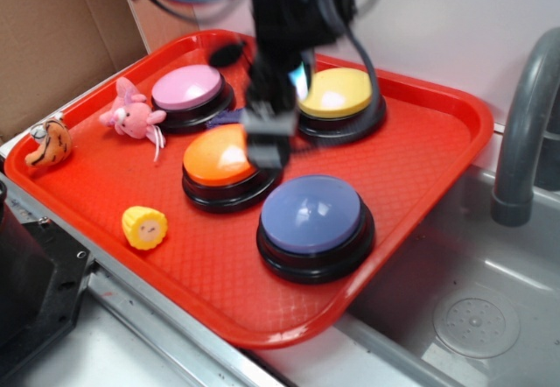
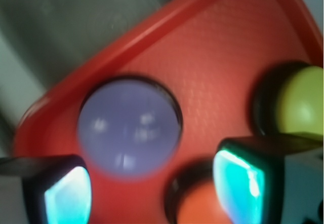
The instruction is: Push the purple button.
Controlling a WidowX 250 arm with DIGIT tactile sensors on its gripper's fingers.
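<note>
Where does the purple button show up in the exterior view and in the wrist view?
Exterior: the purple button sits lower centre-right, nearest the tray's front edge.
Wrist: the same button fills the centre-left, above and between the blurred fingertips.
Shared landmark: the orange button, beside it in both views, on the red tray.

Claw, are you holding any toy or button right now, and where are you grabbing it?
Nothing. The claw is open and empty, its fingers spread apart above the red tray, near the purple button.
</note>
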